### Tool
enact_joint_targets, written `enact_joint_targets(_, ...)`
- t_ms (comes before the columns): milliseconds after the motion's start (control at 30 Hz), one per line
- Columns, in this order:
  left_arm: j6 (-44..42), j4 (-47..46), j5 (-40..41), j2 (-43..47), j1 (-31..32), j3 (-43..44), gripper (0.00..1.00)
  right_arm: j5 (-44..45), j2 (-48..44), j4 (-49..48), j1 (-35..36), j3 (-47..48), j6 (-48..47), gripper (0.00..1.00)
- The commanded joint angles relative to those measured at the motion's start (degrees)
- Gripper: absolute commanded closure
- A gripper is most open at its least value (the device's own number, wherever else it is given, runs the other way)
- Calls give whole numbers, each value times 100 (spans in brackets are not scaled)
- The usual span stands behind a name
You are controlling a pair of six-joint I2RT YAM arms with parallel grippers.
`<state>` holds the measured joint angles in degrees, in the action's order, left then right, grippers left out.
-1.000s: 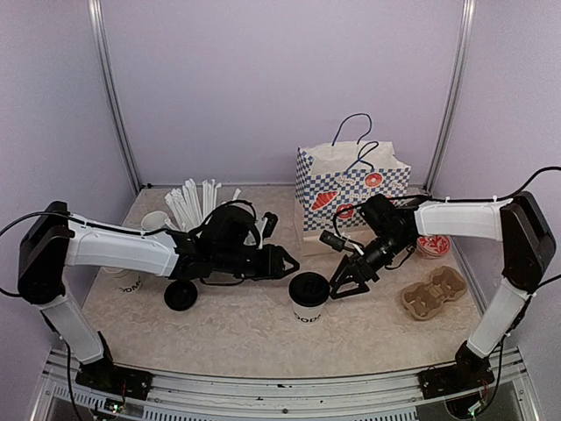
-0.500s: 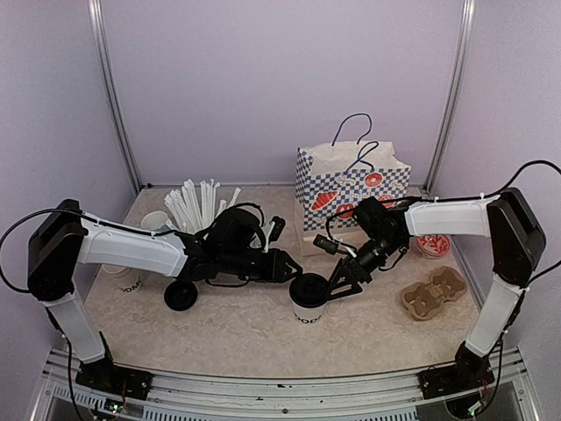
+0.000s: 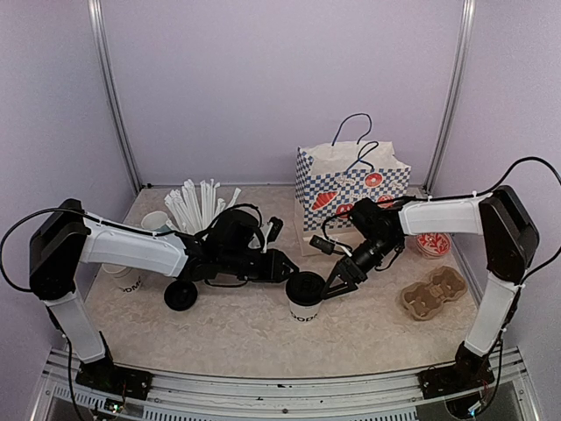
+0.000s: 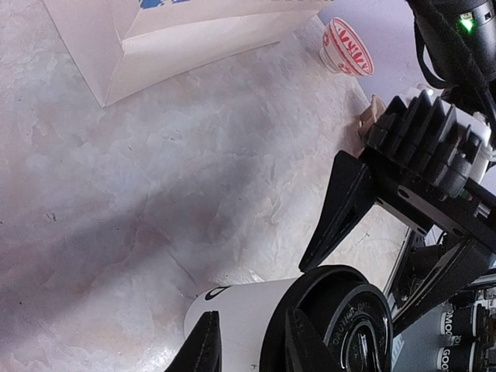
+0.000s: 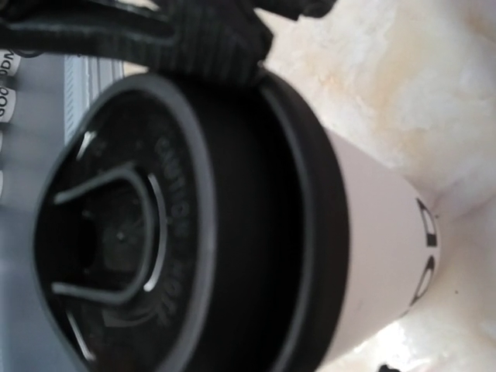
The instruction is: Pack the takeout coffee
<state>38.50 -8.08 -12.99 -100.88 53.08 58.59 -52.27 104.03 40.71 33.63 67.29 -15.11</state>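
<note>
Top view: the white paper cup (image 3: 304,309) with its round black plastic lid (image 3: 304,288) stands in front of the checked paper bag (image 3: 351,197), with the left gripper (image 3: 286,270) at the lid's left edge and the right gripper (image 3: 337,284) spread open just beside its right. Left wrist view: the left fingers (image 4: 203,349) sit narrowly astride the lid rim; whether they pinch it cannot be told. Right wrist view: the lid fills the frame; the right jaws should meet the cup wall squarely below the rim, gently, lest the cup tip.
</note>
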Motion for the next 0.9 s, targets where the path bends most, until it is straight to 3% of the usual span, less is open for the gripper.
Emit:
enact_joint_targets(0, -138, 368, 69, -136, 44, -137, 71, 1068, 288, -221, 30, 55, -9, 30)
enact_joint_targets(167, -277, 584, 483, 133, 32, 48, 66, 526, -275, 21, 30, 360, -352, 20)
enact_joint_targets(333, -573, 1229, 1250, 428, 1, 653, 50, 382, -611, 211, 30, 513, -577, 11)
enact_joint_targets(567, -1219, 1457, 1730, 708, 34, 1224, 44, 671, -949, 382, 5, 616, -965, 9)
enact_joint_targets(667, -1824, 1509, 2289, 897, 212, 1316, 39, 1017, -1234, 379, 17, 598, -1288, 11)
enact_joint_targets(733, -2493, 1417, 2850, 1218, 386, 1311, 28, 1297, -1500, 331, 117, 527, -1622, 11)
enact_joint_targets(800, -2827, 992, 3431, 1547, 469, 1152, 4, 1774, -1775, 150, 310, 399, -1898, 7)
enact_joint_targets(867, -3010, 505, 3389, 1970, 297, 994, 1, 2124, -1932, 11, 538, 291, -2095, 4)
